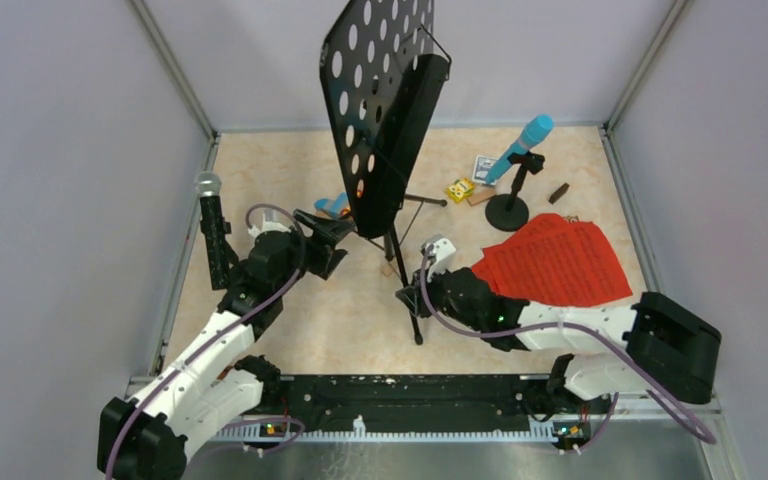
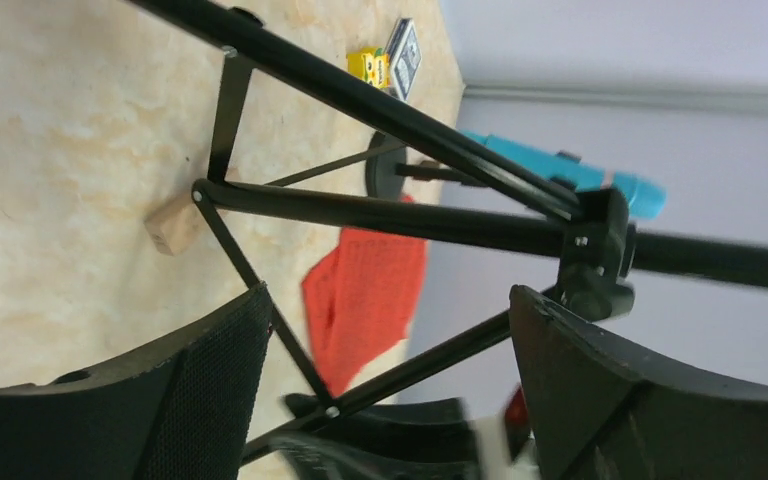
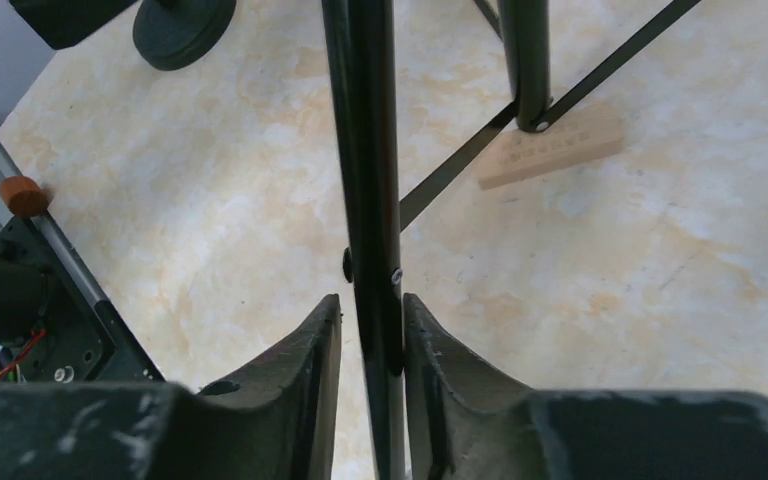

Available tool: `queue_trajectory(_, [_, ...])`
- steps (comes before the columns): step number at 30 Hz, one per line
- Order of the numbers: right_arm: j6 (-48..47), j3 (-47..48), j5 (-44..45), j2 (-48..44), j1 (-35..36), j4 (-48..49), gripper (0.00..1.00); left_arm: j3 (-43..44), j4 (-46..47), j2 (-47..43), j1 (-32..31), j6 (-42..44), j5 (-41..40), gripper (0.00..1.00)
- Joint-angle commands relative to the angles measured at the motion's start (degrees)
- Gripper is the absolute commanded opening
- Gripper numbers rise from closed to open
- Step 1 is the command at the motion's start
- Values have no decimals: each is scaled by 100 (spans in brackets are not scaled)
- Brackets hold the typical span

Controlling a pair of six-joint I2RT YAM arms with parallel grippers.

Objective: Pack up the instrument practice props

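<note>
The black hole-punched music desk [image 1: 380,100] stands on its tripod legs [image 1: 405,265] mid-table. My right gripper [image 1: 412,292] is opening around one tripod leg [image 3: 375,200], its fingers [image 3: 310,350] close on both sides. My left gripper [image 1: 325,240] is open beside the stand's pole, and the legs [image 2: 360,210] cross between its wide jaws [image 2: 390,340]. A red cloth lies at the right and also shows in the left wrist view [image 2: 365,300]. The blue microphone [image 1: 520,148] sits in a round-based holder [image 1: 507,212]. The black silver-headed microphone [image 1: 210,215] stands upright at the left.
A small wooden block [image 3: 550,150] lies by a tripod foot. A yellow toy [image 1: 459,190], a card [image 1: 484,166] and more small blocks [image 1: 558,193] lie at the back right. A round holder base [image 3: 182,25] shows behind the leg. Grey walls close in the table.
</note>
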Motion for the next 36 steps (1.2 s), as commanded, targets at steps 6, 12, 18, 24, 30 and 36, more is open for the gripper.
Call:
queue_trajectory(6, [-1459,333,-183,-1442,-88,-812,53,43,1067,484,-783,3340,539,89])
queue_trajectory(12, [-2090,399,-743,-2107,-645,-1501,62,284,1353,793,-2329,4156,-1305,91])
queue_trajectory(18, [-2193,725,-1857,-2310,-1568,-1827,60,72,1853,1022,-2454,4146,-1567,90])
queue_trajectory(24, [-2603,1486,-2370,-1653,-1958,-1965,55,182,1876,1271,-2508,4488,-1852,89])
queue_trajectory(30, [-2339,1820,-3040,-1129,-2388,-1436,54,334,1681,1228,-2525,4644,-1887,88])
queue_trajectory(36, [-2161,1674,-3135,-821,-2390,-510,49,-52,1415,468,-2528,4857,-1867,92])
